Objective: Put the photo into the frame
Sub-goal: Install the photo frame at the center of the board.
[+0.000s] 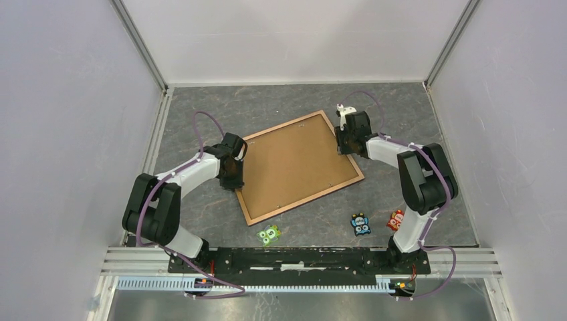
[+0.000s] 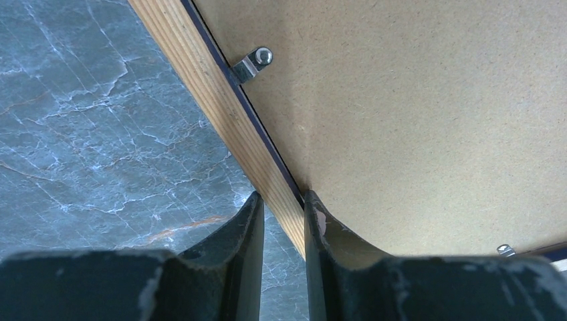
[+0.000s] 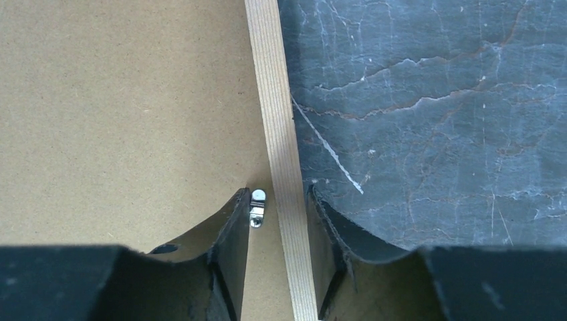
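Thin-railed rectangular light-wood picture frame lies back-up on the grey marbled tabletop, with the plain brown cardboard backing board inside it; photo isn't visible in any view, can't tell if it's under the board. Left gripper straddles the frame's left rail, fingers pinched onto both faces, looks clamped; right gripper straddles the opposite rail, fingers apart, slack on the board side next to a small metal turn clip. Risk: uneven hold, so a lift could twist the frame or let the thin rail slip, and the right inner finger may snag that clip when closing.
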Motion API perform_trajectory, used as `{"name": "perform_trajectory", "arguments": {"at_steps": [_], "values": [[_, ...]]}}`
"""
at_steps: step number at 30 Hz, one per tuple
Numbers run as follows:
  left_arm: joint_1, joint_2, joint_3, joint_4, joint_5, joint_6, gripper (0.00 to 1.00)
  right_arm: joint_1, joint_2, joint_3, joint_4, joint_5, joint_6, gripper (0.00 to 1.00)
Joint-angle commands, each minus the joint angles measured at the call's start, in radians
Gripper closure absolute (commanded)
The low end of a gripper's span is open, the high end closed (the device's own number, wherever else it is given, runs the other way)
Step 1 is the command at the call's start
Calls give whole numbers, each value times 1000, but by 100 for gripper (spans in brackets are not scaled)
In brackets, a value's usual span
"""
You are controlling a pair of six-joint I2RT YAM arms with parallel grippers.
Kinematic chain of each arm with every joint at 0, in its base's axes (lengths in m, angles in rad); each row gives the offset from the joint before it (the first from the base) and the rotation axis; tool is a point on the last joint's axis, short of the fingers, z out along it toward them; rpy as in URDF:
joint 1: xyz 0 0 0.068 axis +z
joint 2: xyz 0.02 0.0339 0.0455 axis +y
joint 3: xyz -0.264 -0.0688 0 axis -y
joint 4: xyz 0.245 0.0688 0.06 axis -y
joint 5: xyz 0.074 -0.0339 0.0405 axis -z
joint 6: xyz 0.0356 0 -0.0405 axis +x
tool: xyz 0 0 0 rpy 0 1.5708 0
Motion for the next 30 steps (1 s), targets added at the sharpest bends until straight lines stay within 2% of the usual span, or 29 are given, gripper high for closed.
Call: {"name": "perform_trajectory", "arguments": {"at_steps": [1, 8, 11, 14, 16, 18, 19, 27, 30], "values": [[-7, -18, 25, 10, 36, 48, 98, -3, -42, -46, -39, 29, -24, 64], [-6, -27, 19, 14, 37, 42, 98, -3, -65, -69, -30, 31, -22, 83], [-7, -19, 23, 12, 45, 39, 98, -3, -76, -79, -22, 21, -21, 100], [-8, -19, 21, 11, 45, 38, 98, -3, -86, -85, -13, 20, -21, 100], [-7, -22, 20, 12, 44, 38, 98, -3, -97, -88, -7, 15, -10, 94], [-6, -24, 20, 12, 42, 38, 98, -4, -110, -96, 0, 12, 2, 71], [-7, -25, 21, 12, 42, 36, 98, -4, -117, -106, 12, 11, 6, 67], [-5, -23, 23, 9, 42, 32, 98, -2, -97, -89, -31, 32, -6, 65], [-6, -21, 27, 6, 35, 28, 98, -1, -110, -87, -59, 33, -26, 60]]}}
